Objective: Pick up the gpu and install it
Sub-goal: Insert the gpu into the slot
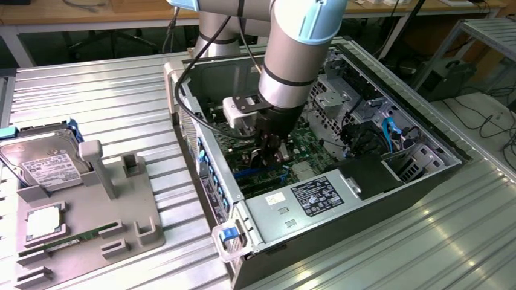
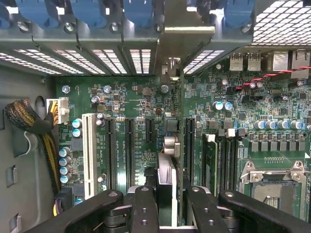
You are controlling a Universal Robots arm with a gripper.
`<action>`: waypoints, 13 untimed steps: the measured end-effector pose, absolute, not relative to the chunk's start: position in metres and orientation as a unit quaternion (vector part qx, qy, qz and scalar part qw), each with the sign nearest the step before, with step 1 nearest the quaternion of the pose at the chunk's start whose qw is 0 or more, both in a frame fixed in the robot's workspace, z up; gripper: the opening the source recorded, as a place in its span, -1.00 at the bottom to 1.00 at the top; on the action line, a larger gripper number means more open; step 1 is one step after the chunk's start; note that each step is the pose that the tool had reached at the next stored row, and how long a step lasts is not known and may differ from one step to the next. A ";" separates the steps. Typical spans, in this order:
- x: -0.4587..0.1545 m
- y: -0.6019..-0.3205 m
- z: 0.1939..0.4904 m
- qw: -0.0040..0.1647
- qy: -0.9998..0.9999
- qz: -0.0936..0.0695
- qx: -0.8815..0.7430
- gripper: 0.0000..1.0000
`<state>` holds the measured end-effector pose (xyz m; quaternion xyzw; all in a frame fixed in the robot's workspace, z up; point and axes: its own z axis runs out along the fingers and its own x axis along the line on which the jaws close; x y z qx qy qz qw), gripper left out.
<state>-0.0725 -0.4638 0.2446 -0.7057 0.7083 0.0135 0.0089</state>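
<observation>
Inside the open computer case [image 1: 354, 181], my gripper [image 1: 270, 154] reaches down over the green motherboard [image 2: 131, 97]. In the wrist view the gripper [image 2: 170, 194] is shut on the gpu [image 2: 167, 165], a thin card seen edge-on between the two black fingers [image 2: 144, 204]. The card stands upright over the board, among the long black expansion slots [image 2: 129, 150]. Its pale metal bracket [image 2: 189, 30] lies at the rear slot openings of the case. Whether the card's edge sits in a slot is hidden by the card itself.
A grey parts holder [image 1: 121, 211] at the exterior view's left carries a silver hard drive [image 1: 48, 163], a processor [image 1: 45, 220] and a green memory stick [image 1: 72, 238]. On the board are a white slot [image 2: 89, 150], an empty processor socket [image 2: 274, 187] and a braided cable bundle [image 2: 24, 119].
</observation>
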 end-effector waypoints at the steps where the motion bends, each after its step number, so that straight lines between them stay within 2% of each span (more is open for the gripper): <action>1: -0.073 -0.464 0.245 0.009 0.708 0.013 -0.706 -0.44; 13: -0.073 -0.464 0.238 0.010 0.708 0.014 -0.706 -0.44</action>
